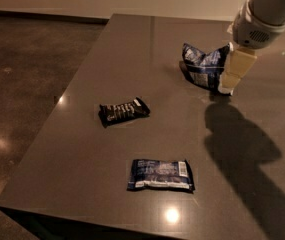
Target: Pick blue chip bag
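Note:
The blue chip bag (pixel 203 67) is a puffy, crumpled dark-blue foil bag with white panels. It lies on the far right part of the grey table (pixel 82 149). My gripper (pixel 228 86) hangs from the arm at the upper right. Its cream fingers (pixel 236 70) reach down right at the bag's right edge and cover part of it. The fingertips are well above the tabletop.
A small black candy bar wrapper (pixel 123 111) lies mid-table. A flat blue packet (pixel 160 174) with a white barcode end lies near the front edge. The arm's shadow falls on the table's right side. The table's left edge drops to a dark polished floor (pixel 22 84).

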